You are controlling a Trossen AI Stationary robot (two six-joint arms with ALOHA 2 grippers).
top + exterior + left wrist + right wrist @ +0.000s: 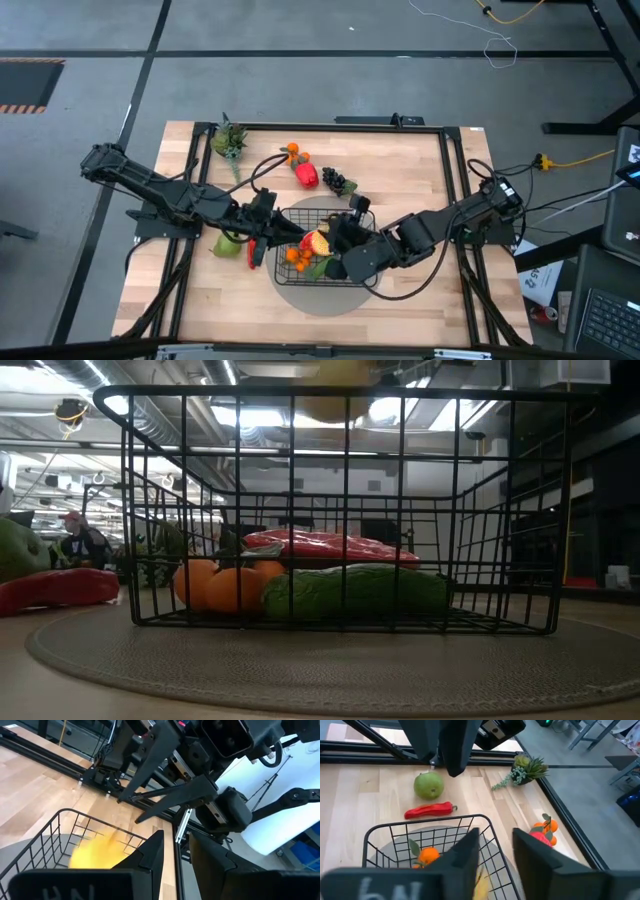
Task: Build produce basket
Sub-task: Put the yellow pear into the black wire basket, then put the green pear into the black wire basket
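Note:
The black wire basket [325,262] [340,510] stands on a grey round mat. In it lie an orange [225,585], a green cucumber [355,592] and a red piece [330,547]. My right gripper [496,850] [332,238] hovers open over the basket, slanting down. A blurred yellow fruit [97,852] [480,887] shows just below its fingers, above the basket floor. My left gripper [177,852] [272,232] is level at the basket's left side, open with nothing between its fingers. A green fruit [428,786] and a red chili [430,810] lie on the table left of the basket.
Behind the basket lie a red pepper [307,176], small oranges [292,152] and dark grapes [338,182]. A leafy sprig [228,140] lies at the far left corner. Black rails [455,190] frame the table. A person [80,545] sits in the room beyond.

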